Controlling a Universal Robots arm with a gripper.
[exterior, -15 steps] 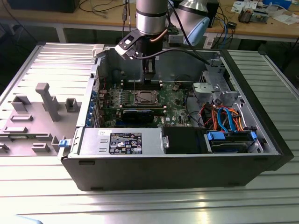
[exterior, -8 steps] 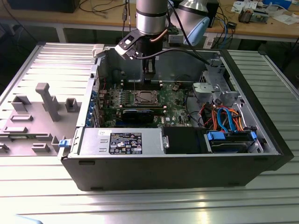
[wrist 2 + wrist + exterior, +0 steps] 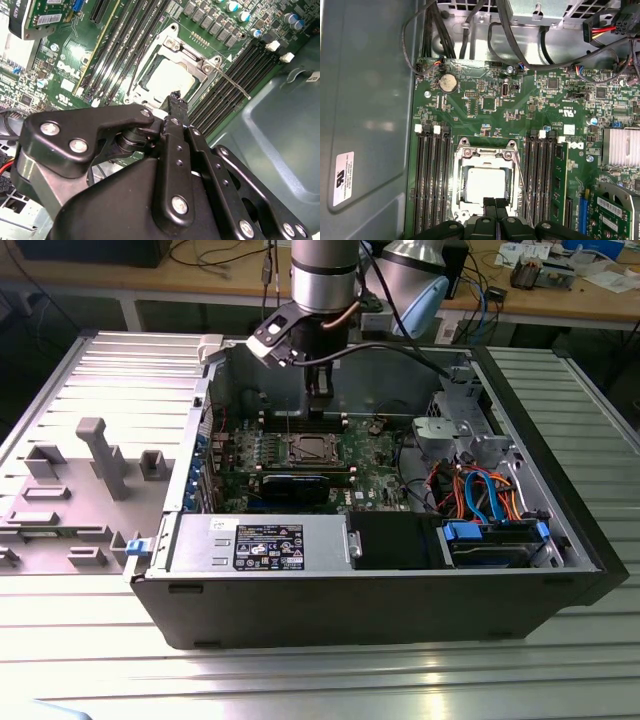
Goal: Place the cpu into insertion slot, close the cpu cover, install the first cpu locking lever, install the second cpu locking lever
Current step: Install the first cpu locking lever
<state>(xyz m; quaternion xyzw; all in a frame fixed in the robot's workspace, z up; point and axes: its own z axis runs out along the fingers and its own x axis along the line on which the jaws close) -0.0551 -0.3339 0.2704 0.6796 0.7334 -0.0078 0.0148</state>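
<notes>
Silver-grey square cpu [image 3: 484, 183] lies seated in the silvery-rimmed insertion slot [image 3: 465, 186]; black gripper [image 3: 496, 204] hovers over the slot, fingers pinched together and empty, probably for pushing.

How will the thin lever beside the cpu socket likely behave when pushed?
The lever is a slim wire rod, so it probably flexes slightly. Its bare metal looks smooth, so a push may slip off. One end meets the insertion slot, so it likely pivots there.
</notes>
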